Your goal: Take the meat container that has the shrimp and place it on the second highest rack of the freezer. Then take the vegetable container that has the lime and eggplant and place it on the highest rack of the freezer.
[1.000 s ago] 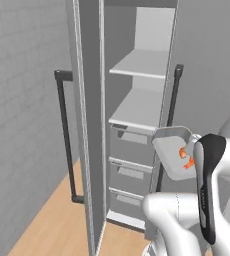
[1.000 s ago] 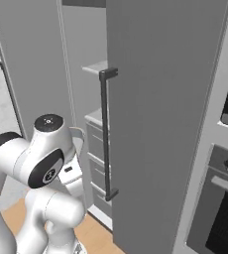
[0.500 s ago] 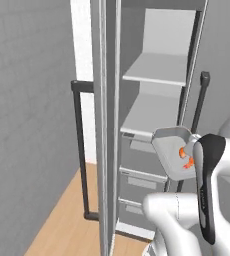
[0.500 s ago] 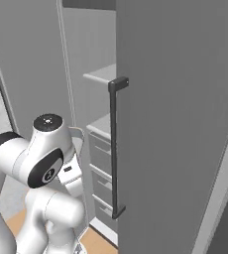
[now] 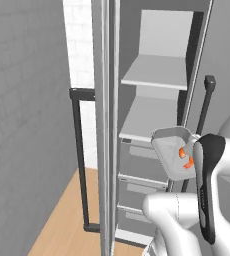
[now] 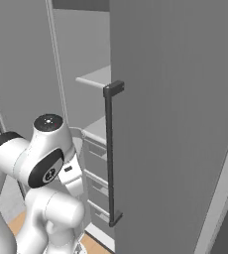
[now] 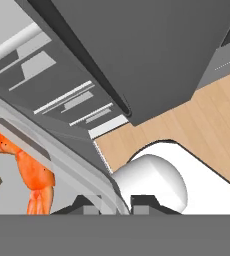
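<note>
Nearest the hand camera, the gripper [image 7: 116, 204] is clamped narrowly on the thin clear rim of the meat container [image 7: 47, 150], one dark finger tip [image 7: 82, 204] to each side of the wall. The container is a shallow, pale grey, translucent tray with rounded corners, seen tilted in the left base view [image 5: 173, 159], where it is held up in the air beside the arm's dark-striped forearm. Inside it lies the shrimp [image 5: 187, 159], bright orange-pink and curled, far smaller than the tray; in the hand view [image 7: 29, 167] its segmented body and forked tail press against the clear wall.

Behind the tray stands the open freezer [image 5: 152, 125], a tall narrow grey cabinet. The tray hangs in front of its upper drawer front [image 5: 139, 162], just below the level of the second highest rack [image 5: 147, 117], a flat pale grey board. Above that sits the highest rack [image 5: 157, 72]. The long dark bar handle [image 6: 110, 154] runs down the freezer door.
</note>
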